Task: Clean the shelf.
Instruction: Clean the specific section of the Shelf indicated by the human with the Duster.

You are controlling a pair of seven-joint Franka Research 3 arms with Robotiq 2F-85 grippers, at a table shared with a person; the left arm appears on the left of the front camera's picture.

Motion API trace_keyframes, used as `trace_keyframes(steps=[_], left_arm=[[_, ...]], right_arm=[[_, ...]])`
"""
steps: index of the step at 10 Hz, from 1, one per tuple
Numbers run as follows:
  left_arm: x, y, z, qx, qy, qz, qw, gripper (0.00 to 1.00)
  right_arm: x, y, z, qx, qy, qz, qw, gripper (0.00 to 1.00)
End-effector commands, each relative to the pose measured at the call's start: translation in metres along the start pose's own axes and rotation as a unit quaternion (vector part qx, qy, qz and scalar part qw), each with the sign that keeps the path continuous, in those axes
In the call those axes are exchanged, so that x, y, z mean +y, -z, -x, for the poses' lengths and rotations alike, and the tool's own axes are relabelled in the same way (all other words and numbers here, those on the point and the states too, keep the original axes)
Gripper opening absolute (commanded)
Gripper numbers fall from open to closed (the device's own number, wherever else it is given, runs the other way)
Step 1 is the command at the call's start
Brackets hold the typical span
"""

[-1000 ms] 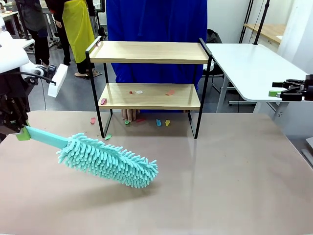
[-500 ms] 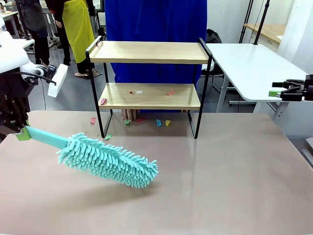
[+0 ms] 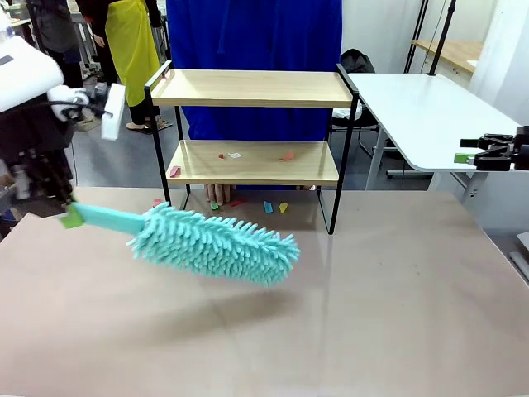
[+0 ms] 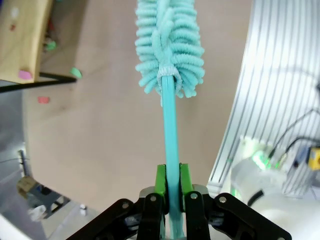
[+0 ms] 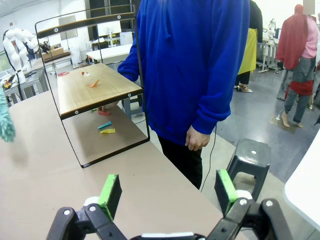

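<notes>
The shelf [image 3: 252,88] stands at the far middle of the table, two light wooden boards in a thin black frame. Small coloured scraps [image 3: 234,155] lie on its lower board and on the table beneath it. My left gripper [image 3: 68,213] is shut on the handle of a teal fluffy duster [image 3: 213,245], whose head hangs above the table in front of the shelf's left half. In the left wrist view the green pads [image 4: 160,186] clamp the duster handle [image 4: 170,130]. My right gripper [image 3: 473,154] stands open at the far right, off the table; its pads [image 5: 111,193] hold nothing.
A person in a blue top [image 3: 252,33] stands behind the shelf, with fingers [image 3: 218,193] resting on the table under the lower board. A white side table [image 3: 421,107] stands at the right. The near half of the brown table [image 3: 331,331] is bare.
My left arm has lifted and swung the duster up and to the right, toward the shelf; the head now sits higher and nearer the lower board. The right arm has not moved.
</notes>
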State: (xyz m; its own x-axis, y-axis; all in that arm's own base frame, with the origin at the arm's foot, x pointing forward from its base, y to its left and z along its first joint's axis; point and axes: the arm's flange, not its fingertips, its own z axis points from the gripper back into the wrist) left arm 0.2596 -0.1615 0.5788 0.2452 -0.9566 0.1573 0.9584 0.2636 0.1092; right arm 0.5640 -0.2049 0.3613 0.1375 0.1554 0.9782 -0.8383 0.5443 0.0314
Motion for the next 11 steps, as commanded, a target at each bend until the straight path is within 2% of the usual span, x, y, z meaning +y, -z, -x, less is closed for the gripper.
trace_keyframes(steps=[1,3,5,6,7,8,9,11], left_arm=[[-0.017,0.022,-0.028,-0.031,-0.069,-0.040,0.996,0.13],[-0.036,0.046,-0.055,-0.074,-0.159,-0.060,0.983,0.13],[-0.053,0.070,-0.074,-0.067,-0.221,-0.099,0.968,0.13],[-0.057,0.080,-0.082,-0.074,-0.235,-0.094,0.965,0.13],[-0.053,0.086,-0.087,-0.057,-0.233,-0.081,0.967,0.13],[-0.033,0.063,-0.073,-0.042,-0.265,-0.082,0.960,0.13],[-0.060,0.083,-0.082,-0.065,-0.228,-0.080,0.968,0.13],[-0.050,0.084,-0.079,-0.054,-0.244,-0.077,0.965,0.13]], right_arm=[[0.001,0.001,-0.004,-0.001,-0.003,-0.001,1.000,1.00],[0.001,0.001,-0.004,-0.001,-0.003,-0.001,1.000,1.00],[0.001,0.001,-0.004,-0.001,-0.003,-0.001,1.000,1.00],[0.001,0.001,-0.004,-0.001,-0.003,-0.001,1.000,1.00],[0.001,0.001,-0.004,-0.001,-0.003,-0.001,1.000,1.00],[0.001,0.001,-0.004,-0.001,-0.003,-0.001,1.000,1.00],[0.001,0.001,-0.004,-0.001,-0.003,-0.001,1.000,1.00],[0.001,0.001,-0.004,-0.001,-0.003,-0.001,1.000,1.00]])
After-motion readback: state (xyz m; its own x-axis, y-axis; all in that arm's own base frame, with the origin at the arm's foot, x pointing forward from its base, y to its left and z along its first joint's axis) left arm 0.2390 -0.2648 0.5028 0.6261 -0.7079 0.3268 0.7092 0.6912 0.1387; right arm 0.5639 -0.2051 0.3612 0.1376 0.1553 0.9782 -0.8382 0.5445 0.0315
